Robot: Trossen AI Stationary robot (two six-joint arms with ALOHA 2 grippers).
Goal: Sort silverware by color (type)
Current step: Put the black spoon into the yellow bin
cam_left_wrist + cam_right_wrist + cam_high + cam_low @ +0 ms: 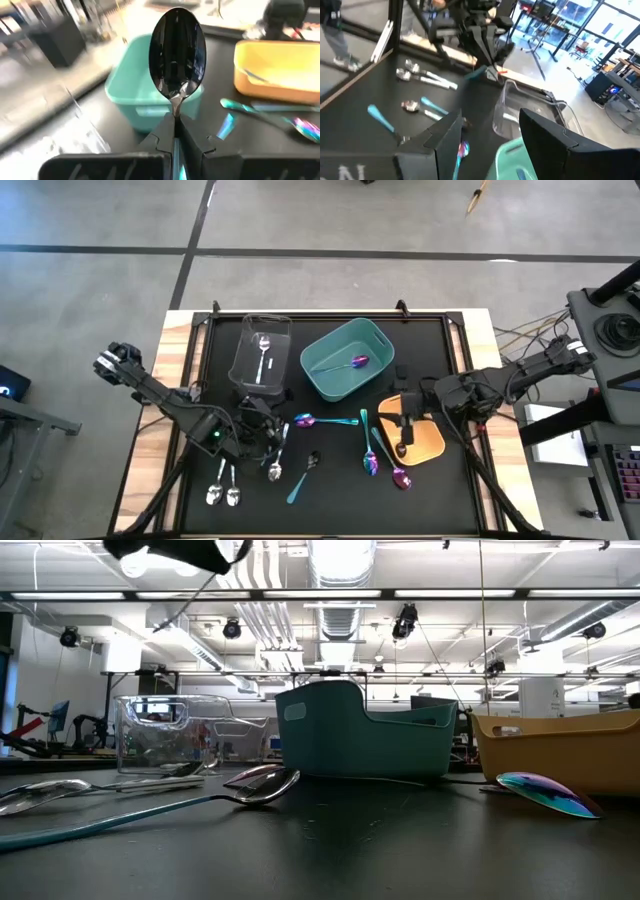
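Fingers of the left gripper (175, 131) are pressed tight together on the thin neck of a dark spoon (178, 57), and the shiny bowl of that spoon stands up in front of them. From above, this gripper (262, 430) sits low on the black mat (330, 505), just below the clear bin (262, 352).

On the left side of the mat, two silver spoons (223, 494) lie side by side near the front edge. One more silver spoon (263, 359) lies inside the clear bin. A dark spoon with a teal handle (303, 477) lies a bit right of the gripper.

In the middle, the teal bin (347, 359) has one purple-blue spoon (355, 363) in it. Below that bin, another purple-blue spoon (322, 420) lies flat on the mat. Two more colourful ones (372, 452) lie side by side.

On the right, the orange bin (428, 442) sits on the mat. The right gripper (403, 423) is over it, and its fingers (547, 135) are spread wide apart with nothing between them.
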